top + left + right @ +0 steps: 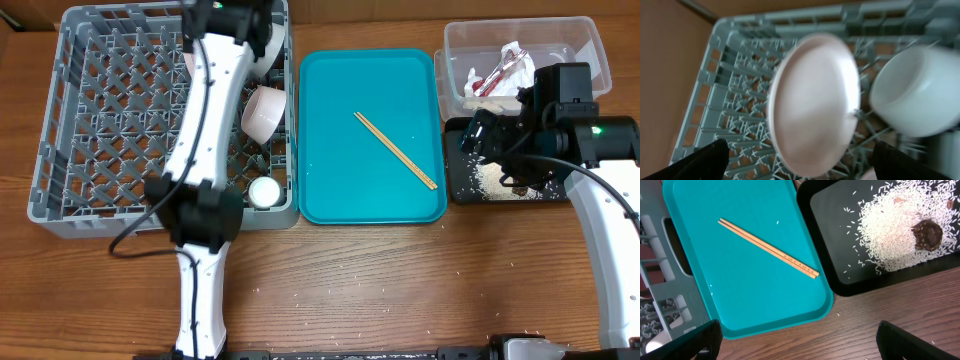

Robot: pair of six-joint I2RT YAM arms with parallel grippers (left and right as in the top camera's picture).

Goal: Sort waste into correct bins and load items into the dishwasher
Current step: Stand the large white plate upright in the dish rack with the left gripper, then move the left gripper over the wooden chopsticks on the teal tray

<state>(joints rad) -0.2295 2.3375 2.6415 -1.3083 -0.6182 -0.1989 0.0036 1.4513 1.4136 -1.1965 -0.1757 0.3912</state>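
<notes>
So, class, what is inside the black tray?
White rice grains and a small dark brown lump lie in the black tray. The right arm covers part of it from overhead; anything beneath is hidden.

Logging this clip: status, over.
Left gripper, right gripper open, empty. Plate in rack; chopsticks on teal tray, unloaded. Rice and lump in black tray. Nothing blocking chopsticks.

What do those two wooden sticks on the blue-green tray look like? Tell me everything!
The two thin wooden chopsticks are pale tan and straight. They lie flat, side by side and touching, diagonally across the middle of the teal plastic tray. Small dark marks seem to dot one end. Nothing else touches them.
</notes>
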